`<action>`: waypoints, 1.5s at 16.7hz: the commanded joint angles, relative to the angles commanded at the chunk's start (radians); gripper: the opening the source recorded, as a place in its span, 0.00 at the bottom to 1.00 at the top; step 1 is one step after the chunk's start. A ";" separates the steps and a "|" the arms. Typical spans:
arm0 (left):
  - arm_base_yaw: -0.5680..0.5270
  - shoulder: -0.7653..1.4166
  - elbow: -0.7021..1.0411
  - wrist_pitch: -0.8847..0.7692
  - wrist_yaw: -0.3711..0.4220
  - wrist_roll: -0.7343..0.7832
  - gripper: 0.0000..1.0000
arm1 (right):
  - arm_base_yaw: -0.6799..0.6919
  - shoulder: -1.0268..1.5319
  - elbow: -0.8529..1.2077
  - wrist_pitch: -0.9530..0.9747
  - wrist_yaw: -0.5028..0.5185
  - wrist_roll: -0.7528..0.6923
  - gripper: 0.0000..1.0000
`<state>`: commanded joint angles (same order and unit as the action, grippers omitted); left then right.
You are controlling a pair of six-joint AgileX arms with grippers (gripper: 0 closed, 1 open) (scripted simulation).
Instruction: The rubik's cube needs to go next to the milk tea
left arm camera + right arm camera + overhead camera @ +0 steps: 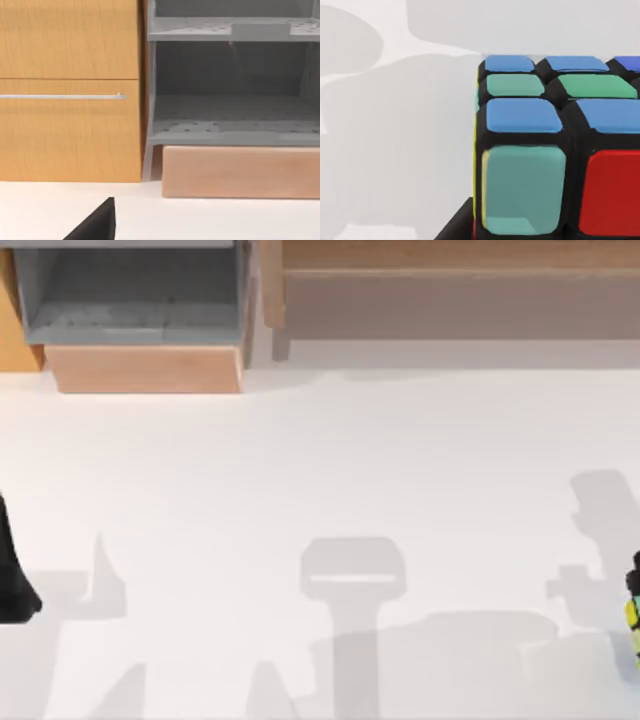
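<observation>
Right wrist view first: catching a dark sliver of the right gripper poking in just beside the rubik's cube. Touching it or not, released or clenched: impossible to tell. Showing blue and green squares on the cube's upper face, a teal and a red square on the nearer face, and a thin yellow strip down one side, all framed in black. Spreading out behind the cube, the white table, crossed by soft grey shadows.

Moving to the top view: picking out the cube as a yellow-and-green sliver at the table's right edge, well apart from the grey shelf unit and diagonally across the table from it. Sitting parked at the table's left edge, nearer the shelf unit than the cube yet well apart from it, the left arm as a dark shape.

Looking out from the left wrist view: facing the shelf unit head-on, with a dark wedge of the left gripper in front of it, its grip likewise impossible to tell. Lying along the foot of the shelf unit and touching it, a pale wooden block. Standing just beside the shelf unit, a wooden cabinet carrying a thin metal handle.
</observation>
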<state>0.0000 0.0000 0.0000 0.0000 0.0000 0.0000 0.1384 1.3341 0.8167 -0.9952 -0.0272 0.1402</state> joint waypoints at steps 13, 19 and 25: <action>0.000 0.000 0.000 0.000 0.000 0.000 1.00 | -0.009 0.037 -0.034 0.002 0.018 -0.010 0.38; 0.000 0.000 0.000 0.000 0.000 0.000 1.00 | -0.009 0.037 -0.034 0.002 0.018 -0.010 0.83; 0.000 0.000 0.000 0.000 0.000 0.000 1.00 | -0.009 0.037 -0.034 0.002 0.018 -0.010 1.00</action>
<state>0.0000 0.0000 0.0000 0.0000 0.0000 0.0000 0.1297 1.3707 0.7829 -0.9928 -0.0089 0.1300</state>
